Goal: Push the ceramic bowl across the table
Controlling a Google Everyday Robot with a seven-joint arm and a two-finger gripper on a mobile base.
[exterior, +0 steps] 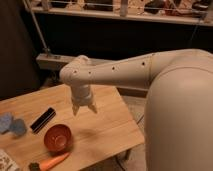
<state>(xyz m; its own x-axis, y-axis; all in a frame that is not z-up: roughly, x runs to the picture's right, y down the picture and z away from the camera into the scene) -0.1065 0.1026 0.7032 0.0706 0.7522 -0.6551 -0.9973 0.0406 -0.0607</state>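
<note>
Hand (84, 110), fingers (76, 108) apart, in the air above the table (107, 125), near the empty ceramic bowl (57, 138).

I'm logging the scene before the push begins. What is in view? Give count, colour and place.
table: one, light tan wood, lower left of the view
ceramic bowl: one, orange-red, near the table's front edge
carrot: one, orange, just in front of the bowl
black bar: one, black, behind the bowl toward the picture's left
blue-grey pieces: two, at the table's left edge
patterned item: one, pale, bottom-left corner, cut off
arm: one, white, reaching in from the right
gripper: one, white, open and empty, above the table behind the bowl
</note>
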